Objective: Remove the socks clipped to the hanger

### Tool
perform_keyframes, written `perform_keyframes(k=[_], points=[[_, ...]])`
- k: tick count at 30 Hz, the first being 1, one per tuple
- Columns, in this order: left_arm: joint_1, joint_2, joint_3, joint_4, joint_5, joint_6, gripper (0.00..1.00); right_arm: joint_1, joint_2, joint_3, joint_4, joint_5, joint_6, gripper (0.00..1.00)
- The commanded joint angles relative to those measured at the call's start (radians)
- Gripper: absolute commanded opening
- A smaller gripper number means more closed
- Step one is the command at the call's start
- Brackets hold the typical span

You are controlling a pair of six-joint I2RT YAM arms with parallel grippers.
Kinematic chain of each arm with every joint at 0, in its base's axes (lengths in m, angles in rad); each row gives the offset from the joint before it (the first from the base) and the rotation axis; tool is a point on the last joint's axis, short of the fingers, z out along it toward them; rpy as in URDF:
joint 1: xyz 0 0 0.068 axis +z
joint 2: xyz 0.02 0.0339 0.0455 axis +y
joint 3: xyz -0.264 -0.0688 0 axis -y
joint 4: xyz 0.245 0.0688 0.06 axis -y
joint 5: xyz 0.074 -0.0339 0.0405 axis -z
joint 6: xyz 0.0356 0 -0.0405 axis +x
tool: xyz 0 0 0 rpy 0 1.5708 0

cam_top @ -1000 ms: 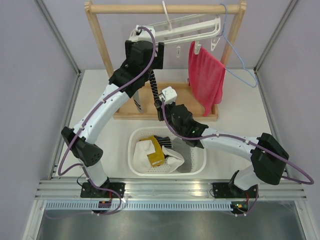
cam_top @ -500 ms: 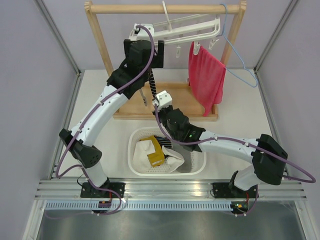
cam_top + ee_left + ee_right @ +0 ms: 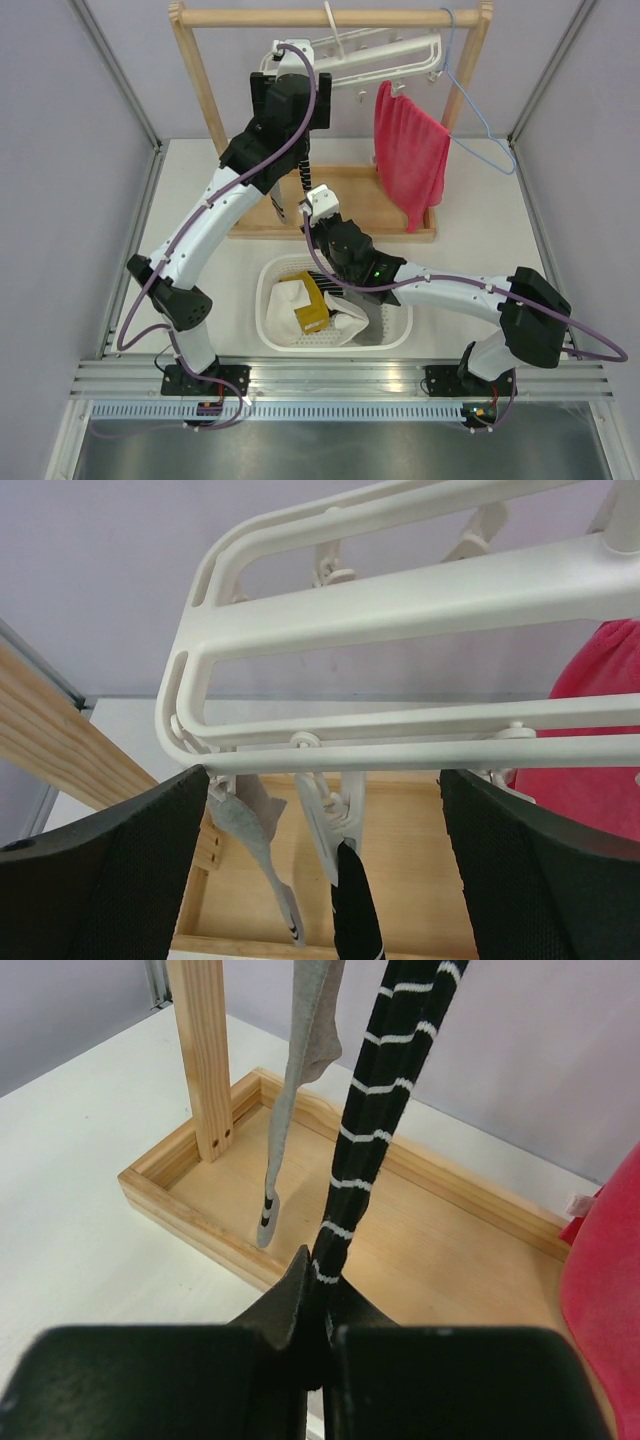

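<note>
Striped sock — bottom pinched in right end effector; left end effector wide below hanger frame.

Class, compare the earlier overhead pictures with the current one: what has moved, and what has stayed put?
The right end effector, shut on the striped sock throughout, turned slightly but stayed nearly in place. The left end effector, open, rose slightly toward the hanger. Nothing was released: striped sock and grey sock stay clipped; red towel and basket unchanged.
</note>
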Motion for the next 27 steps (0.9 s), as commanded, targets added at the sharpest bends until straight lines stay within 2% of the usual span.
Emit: perform_keyframes(k=[1, 10, 27], points=[[0.008, 0.006, 0.044, -0.017, -0.026, -0.017, 0.95, 0.014, 0.010, 0.020, -0.018, 0.010, -0.004, 0.01], [0.008, 0.025, 0.044, -0.024, -0.007, -0.034, 0.77, 0.015, -0.005, -0.001, -0.012, 0.001, 0.004, 0.01], [0.014, 0.071, 0.047, -0.032, -0.029, -0.044, 0.76, 0.017, -0.030, -0.024, -0.014, 0.004, 0.002, 0.01]])
